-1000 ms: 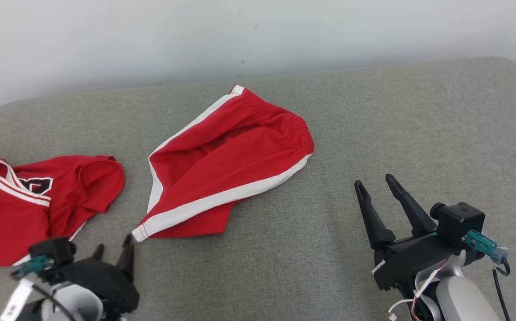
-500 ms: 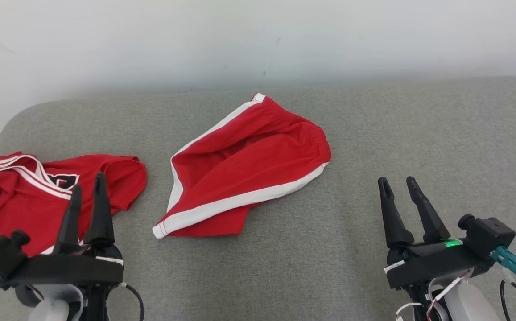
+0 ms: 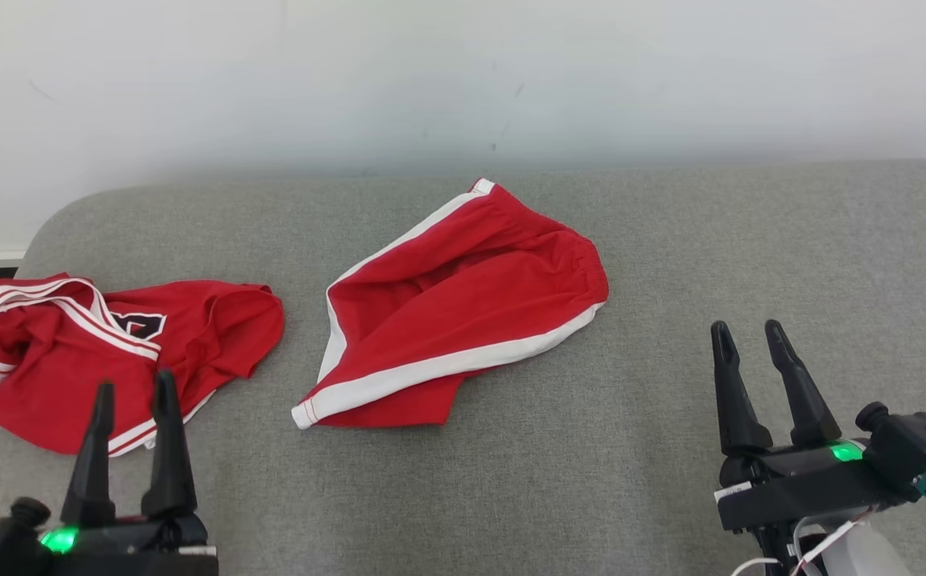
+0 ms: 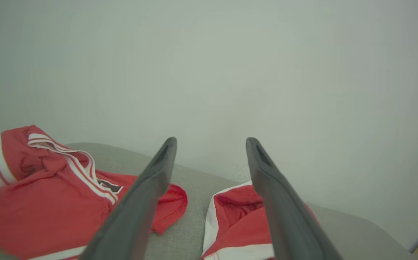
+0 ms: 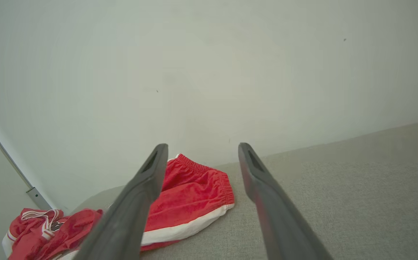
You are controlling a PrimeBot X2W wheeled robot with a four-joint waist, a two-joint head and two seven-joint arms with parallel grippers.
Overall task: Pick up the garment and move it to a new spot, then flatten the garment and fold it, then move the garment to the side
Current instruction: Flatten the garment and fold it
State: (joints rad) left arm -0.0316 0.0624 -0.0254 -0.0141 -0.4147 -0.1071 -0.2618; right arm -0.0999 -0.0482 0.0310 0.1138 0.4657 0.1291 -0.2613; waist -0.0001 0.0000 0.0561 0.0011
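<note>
**A:** How do the pincers stand?

**B:** The left gripper (image 3: 133,384) is at the lower left of the head view. Its two dark fingers are spread apart and point up the frame, with nothing between them. The right gripper (image 3: 747,326) is at the lower right, its fingers parted the same way and empty. A green light glows on the base of each.

**A:** What lies closest to them?

**B:** Just above the left fingertips in the frame is a crumpled red jersey (image 3: 70,360) with white stripes and a dark printed mark, at the left end of the grey cushion (image 3: 711,240). The right gripper hangs over bare grey fabric.

**A:** And the garment?

**B:** The red shorts (image 3: 463,320), trimmed with white side stripes, lie mid-frame and loosely doubled over. The gathered waistband is toward the upper right and one hem corner points to the lower left. A strip of cushion separates them from the jersey, and neither gripper touches them.

**A:** Beyond that?

**B:** A pale wall (image 3: 463,80) runs across the top of the frame.
</note>
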